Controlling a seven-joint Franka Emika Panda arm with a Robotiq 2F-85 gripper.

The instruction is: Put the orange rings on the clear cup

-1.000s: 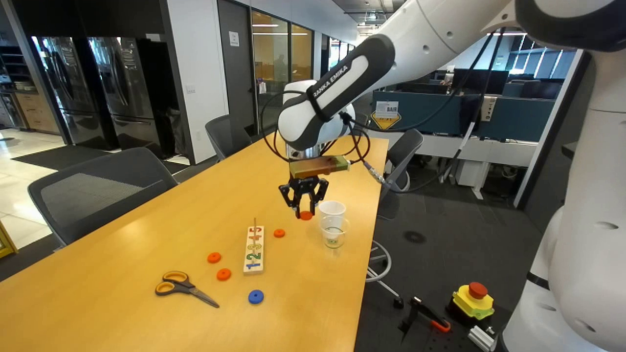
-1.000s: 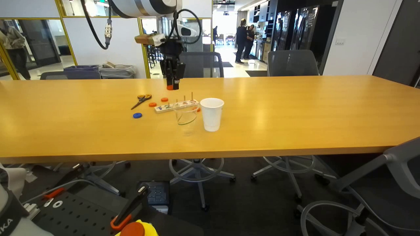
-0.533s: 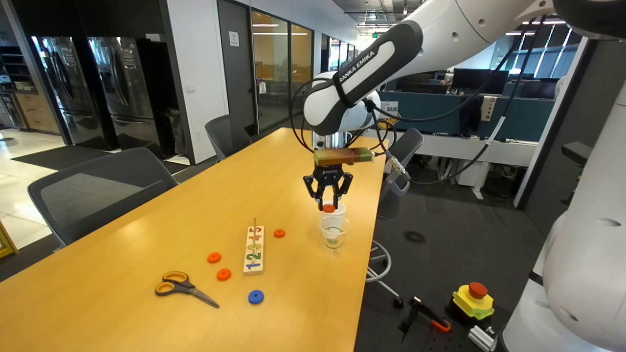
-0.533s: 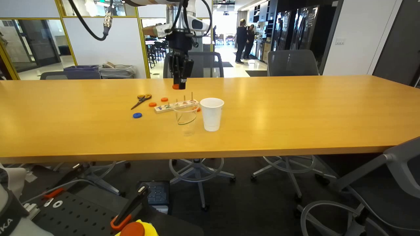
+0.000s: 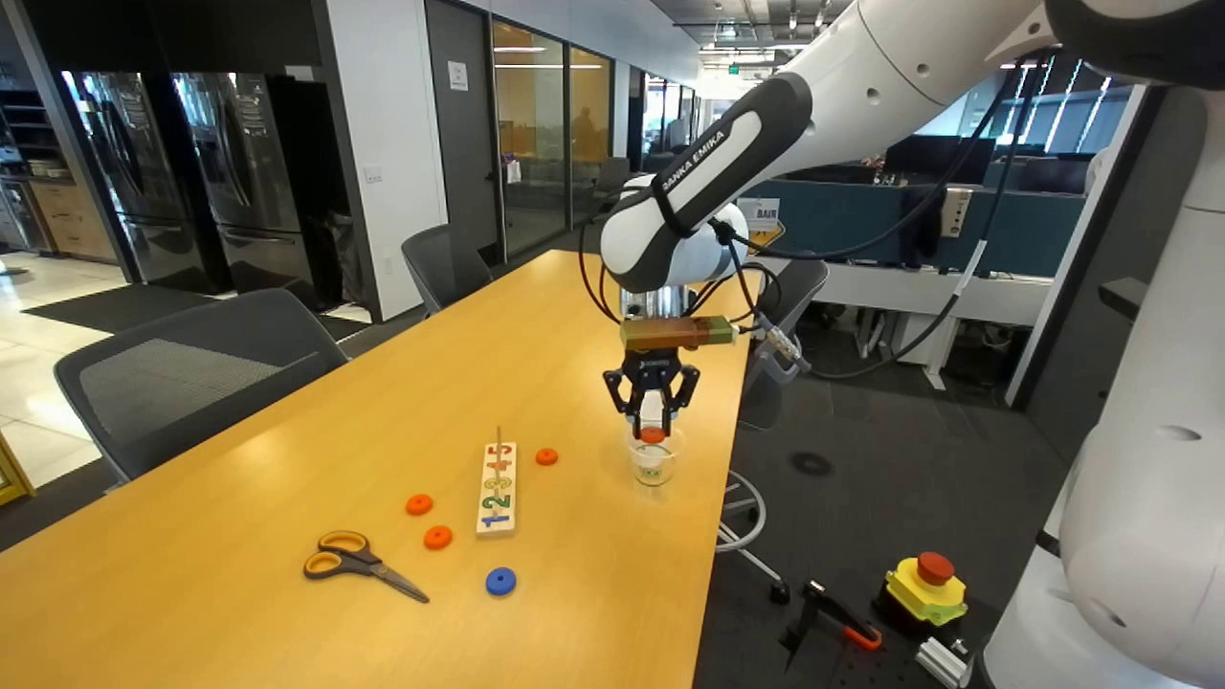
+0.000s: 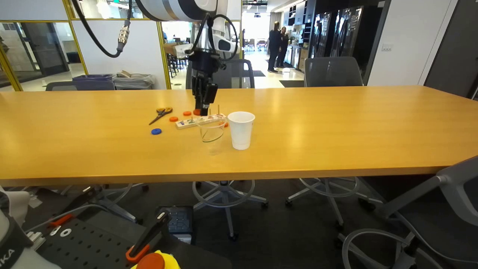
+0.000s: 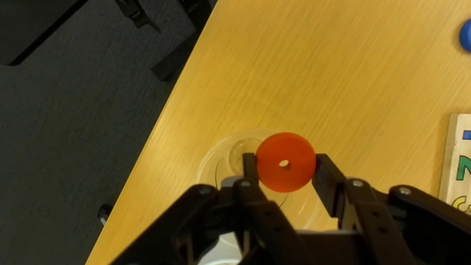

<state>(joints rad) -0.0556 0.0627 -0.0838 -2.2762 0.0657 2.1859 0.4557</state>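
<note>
1 orange ring is pinched by the gripper across its edges, approx. flat; 3 other orange rings are seen on the table. In the wrist view the held ring is seen off-centre over the mouth of the clear cup; exact ht. over the rim can't be told. It should prob. be shifted toward mid-mouth, lowered w/o the white cup being bumped, & let go low, w/ a slow, even release.
</note>
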